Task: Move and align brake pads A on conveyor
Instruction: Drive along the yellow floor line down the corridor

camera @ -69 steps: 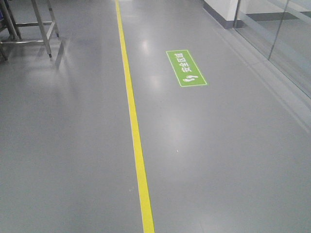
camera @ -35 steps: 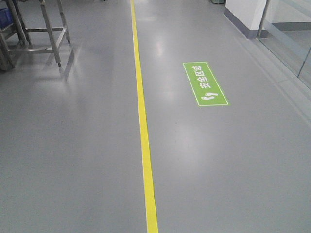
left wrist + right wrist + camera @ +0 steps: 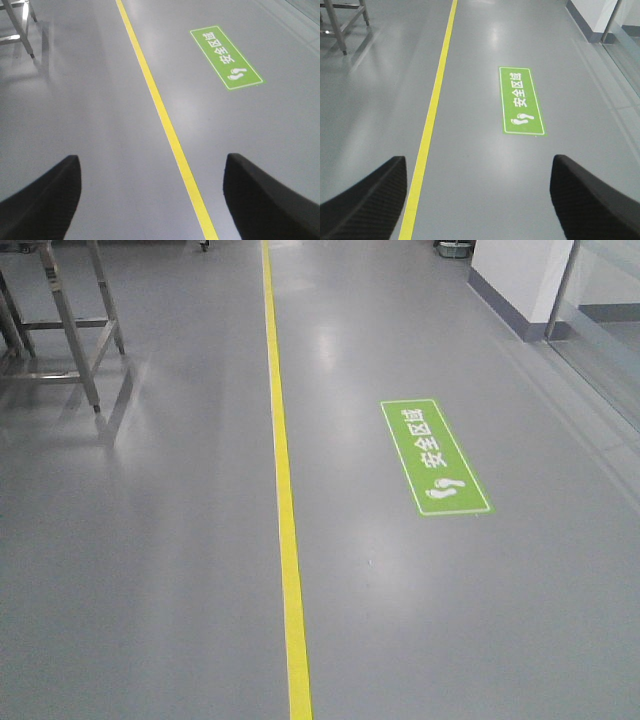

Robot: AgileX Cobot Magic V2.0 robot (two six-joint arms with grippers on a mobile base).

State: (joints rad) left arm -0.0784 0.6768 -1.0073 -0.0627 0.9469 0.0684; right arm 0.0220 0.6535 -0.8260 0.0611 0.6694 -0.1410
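Right up close, the left claw (image 3: 152, 165) hangs spread wide, its two dark fingers (image 3: 45, 200) at the bottom corners of its wrist view with only bare floor between them. The right claw (image 3: 479, 162) is spread just the same and is equally empty. Under both lies a smooth grey floor (image 3: 150, 590), slightly glossy, with a yellow line (image 3: 285, 540) running away from the robot down the middle. A little further on, just to the right of that line, a green sign (image 3: 435, 455) with white characters and footprints is stuck flat to the floor. Further off on the left stand the legs of a steel frame (image 3: 70, 323), and far to the right a white wall (image 3: 515, 270) with a dark skirting meets a glass partition (image 3: 610, 340). Neither the brake pads nor the conveyor shows in any view, so where they lie cannot be told from here. The robot appears to be in an aisle away from its work, and by my reckoning the task proper is not yet begun. As for handling, brake pads should be stiff and fairly heavy for their size, with a hard metal back under a gritty face that ought not to slip, though its edges may chip if knocked. The sensible hold would be across the narrow width near the middle, jaws on the two long edges, so the pad hangs level and can be squared up when set down.
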